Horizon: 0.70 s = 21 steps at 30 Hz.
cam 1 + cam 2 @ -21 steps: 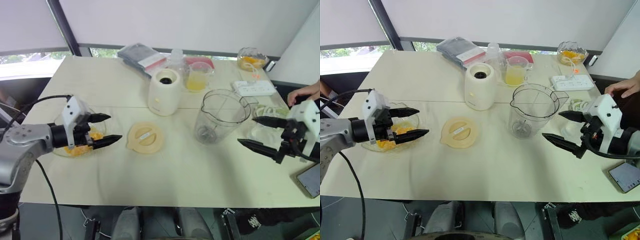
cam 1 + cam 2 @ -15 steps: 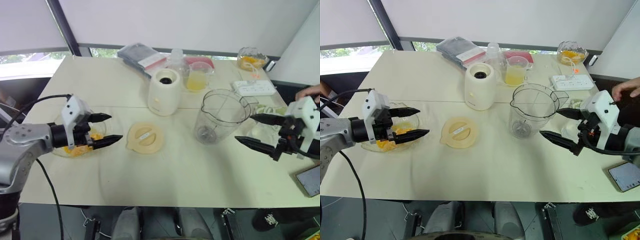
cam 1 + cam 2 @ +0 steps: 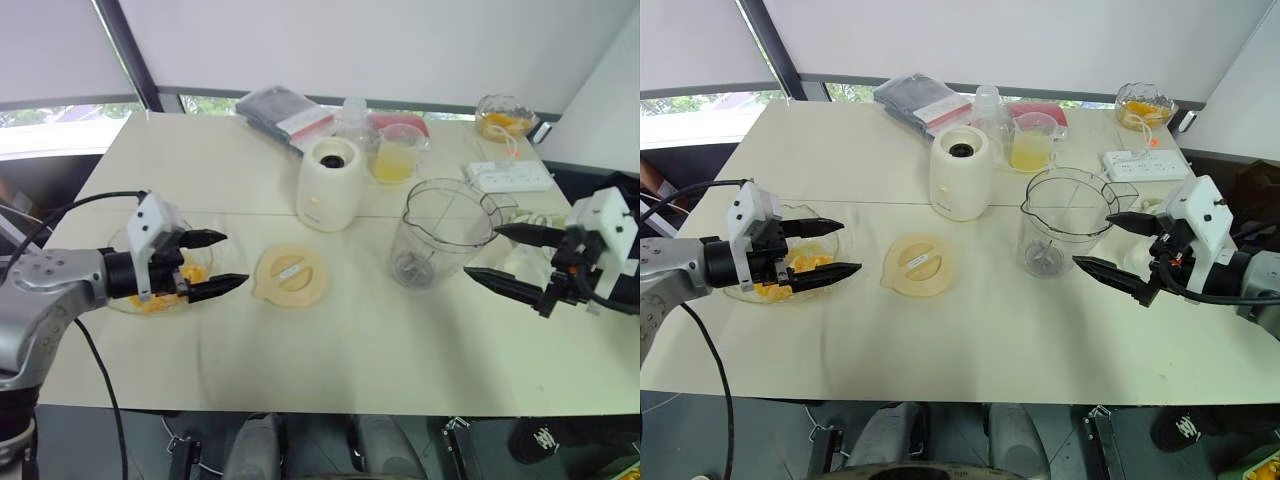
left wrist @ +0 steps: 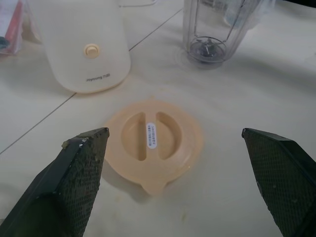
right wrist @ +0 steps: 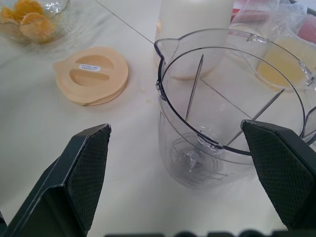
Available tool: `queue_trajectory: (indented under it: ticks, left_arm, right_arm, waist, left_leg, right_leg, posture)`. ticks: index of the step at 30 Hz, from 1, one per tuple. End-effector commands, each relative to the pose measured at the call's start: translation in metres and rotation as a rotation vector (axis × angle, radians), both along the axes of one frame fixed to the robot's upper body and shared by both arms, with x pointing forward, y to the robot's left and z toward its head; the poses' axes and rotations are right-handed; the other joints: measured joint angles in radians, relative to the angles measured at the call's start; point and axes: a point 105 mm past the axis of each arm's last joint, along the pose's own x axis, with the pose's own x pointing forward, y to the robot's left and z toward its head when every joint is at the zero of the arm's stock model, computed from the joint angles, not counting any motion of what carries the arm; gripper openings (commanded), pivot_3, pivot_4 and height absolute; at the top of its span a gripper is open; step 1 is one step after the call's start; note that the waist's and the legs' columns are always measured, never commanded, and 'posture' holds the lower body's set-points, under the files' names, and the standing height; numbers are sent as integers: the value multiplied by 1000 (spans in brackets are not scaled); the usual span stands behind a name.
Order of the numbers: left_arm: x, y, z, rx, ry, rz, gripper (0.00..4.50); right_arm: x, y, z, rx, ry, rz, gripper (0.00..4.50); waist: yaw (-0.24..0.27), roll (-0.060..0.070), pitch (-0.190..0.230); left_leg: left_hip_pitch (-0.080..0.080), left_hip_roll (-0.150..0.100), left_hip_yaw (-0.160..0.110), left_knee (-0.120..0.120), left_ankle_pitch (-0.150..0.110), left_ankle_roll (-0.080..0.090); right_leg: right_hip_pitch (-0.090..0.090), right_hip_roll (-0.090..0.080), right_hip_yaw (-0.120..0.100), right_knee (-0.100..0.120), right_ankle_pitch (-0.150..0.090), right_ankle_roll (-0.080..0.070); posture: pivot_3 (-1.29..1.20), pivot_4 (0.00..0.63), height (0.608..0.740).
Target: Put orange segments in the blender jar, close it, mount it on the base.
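Observation:
The clear blender jar (image 3: pixel 440 230) stands empty and upright right of centre, blades at its bottom. Its peach lid (image 3: pixel 291 274) lies flat on the table beside it, in front of the cream base (image 3: pixel 328 184). Orange segments (image 3: pixel 805 262) lie in a glass bowl (image 3: pixel 740 295) at the left. My left gripper (image 3: pixel 232 260) hovers open over the bowl's right side, fingers pointing at the lid, holding nothing. My right gripper (image 3: pixel 482 251) is open just right of the jar, empty. In the right wrist view the jar (image 5: pixel 232 123) stands between the fingers, further ahead.
A measuring cup of yellow juice (image 3: pixel 398 155) stands behind the jar. A white power strip (image 3: pixel 508 176) and a second bowl of orange pieces (image 3: pixel 503 117) are at the back right. A dark packet (image 3: pixel 285 112) lies at the back.
My right gripper has barely shifted. A person's hand and a phone at the right edge are gone from view. The left gripper has barely shifted.

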Motion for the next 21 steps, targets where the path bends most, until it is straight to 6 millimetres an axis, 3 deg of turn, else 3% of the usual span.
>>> queue_trajectory:
  ticks: [1, 10, 14, 21]
  left_arm:
    - [-1, -1, 14, 10, -49, -12, 4500]
    - [2, 2, 16, 25, -45, -15, 4500]
    - [13, 18, 19, 58, -42, 23, 4500]
    - [39, 67, 34, 164, 5, 37, 4500]
  right_arm:
    - [-3, 6, 6, 5, -34, 24, 4441]
    - [-2, 11, 2, 23, -34, 32, 4441]
    - [-1, 19, -3, 48, -32, 44, 4441]
    - [0, 52, -24, 145, -34, 82, 4441]
  waist:
    - [0, 0, 0]
    - [0, 0, 0]
    - [0, 0, 0]
    - [-1, 0, 0]
  left_leg:
    - [0, 0, 0, 0, 0, 0]
    - [0, 0, 0, 0, 0, 0]
    - [0, 0, 0, 0, 0, 0]
    - [0, -1, 0, 0, 0, 0]
  right_leg:
    - [0, 0, 0, 0, 0, 0]
    - [0, 0, 0, 0, 0, 0]
    - [0, 1, 0, 0, 0, 0]
    - [0, 2, -1, 1, 0, 0]
  posture:
    - [0, 150, 740]
    - [0, 150, 740]
    - [0, 150, 740]
    - [0, 150, 740]
